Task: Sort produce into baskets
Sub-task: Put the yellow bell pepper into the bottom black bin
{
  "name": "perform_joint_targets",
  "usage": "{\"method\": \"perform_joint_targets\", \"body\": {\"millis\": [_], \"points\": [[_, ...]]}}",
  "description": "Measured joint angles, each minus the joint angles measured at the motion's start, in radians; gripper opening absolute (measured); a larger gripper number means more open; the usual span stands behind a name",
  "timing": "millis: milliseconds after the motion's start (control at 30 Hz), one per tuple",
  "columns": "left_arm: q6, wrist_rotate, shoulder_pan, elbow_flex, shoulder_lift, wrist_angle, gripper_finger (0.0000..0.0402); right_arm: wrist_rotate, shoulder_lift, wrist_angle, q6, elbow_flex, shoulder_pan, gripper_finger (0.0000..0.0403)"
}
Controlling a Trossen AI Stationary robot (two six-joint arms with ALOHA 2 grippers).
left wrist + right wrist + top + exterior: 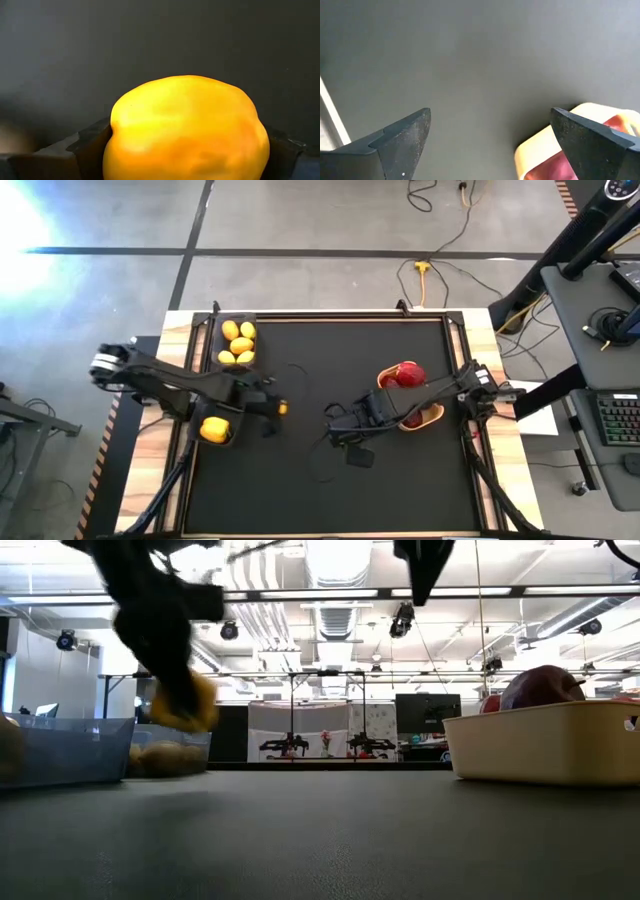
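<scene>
My left gripper point(272, 408) is shut on a yellow pepper-like piece point(185, 130) just right of the left baskets and above the black mat; the low view shows the piece point(188, 702) lifted. One black mesh basket point(222, 320) at the far left holds several yellow lemon-like pieces point(238, 343). A second basket point(232, 442), nearer, holds one yellow pepper point(215, 428). The orange-tan basket point(436, 416) at the right holds dark red pieces point(404, 375). My right gripper point(340, 423) is open and empty over the mat's middle, left of the tan basket. My left gripper pinches the yellow piece by its two opposite sides point(112, 145) between its two fingers point(87, 150). The piece fills the gap between them. It hangs lifted clear of the mat point(188, 702).
The black mat point(330, 490) lies bare across its middle and near part. Wooden strips point(180, 330) and the arms' frame rails edge it left and right. A thin cable point(300, 370) hangs above the mat. The tan basket's wall point(545, 745) stands at the right in the low view.
</scene>
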State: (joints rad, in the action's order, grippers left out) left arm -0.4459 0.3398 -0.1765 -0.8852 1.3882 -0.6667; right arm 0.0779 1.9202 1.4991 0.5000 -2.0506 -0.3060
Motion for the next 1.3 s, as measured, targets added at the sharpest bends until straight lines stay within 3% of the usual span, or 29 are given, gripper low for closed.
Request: {"method": "perform_joint_targets", "body": {"millis": [267,433,567,867,1300], "points": [[-0.493,0.053,0.0,0.062,-0.291,-0.475,0.0334,0.005,0.0,-0.116,-0.062,0.0,0.036,0.04],[-0.75,0.061,0.0,0.151,-0.378,-0.512,0.0334,0.005,0.0,-0.153,-0.064,0.0,0.043,0.04],[-0.873,0.035,-0.004,0.215,-0.396,-0.499,0.0338,0.005,0.0,-0.149,-0.049,0.0,0.043,0.04],[-0.899,0.063,-0.004,0.23,-0.337,-0.457,0.0371,0.001,0.0,-0.145,-0.021,0.0,0.043,0.04],[-0.868,0.013,0.017,0.232,-0.215,-0.451,0.0372,-0.027,-0.095,-0.144,0.005,-0.004,0.043,0.04]]}}
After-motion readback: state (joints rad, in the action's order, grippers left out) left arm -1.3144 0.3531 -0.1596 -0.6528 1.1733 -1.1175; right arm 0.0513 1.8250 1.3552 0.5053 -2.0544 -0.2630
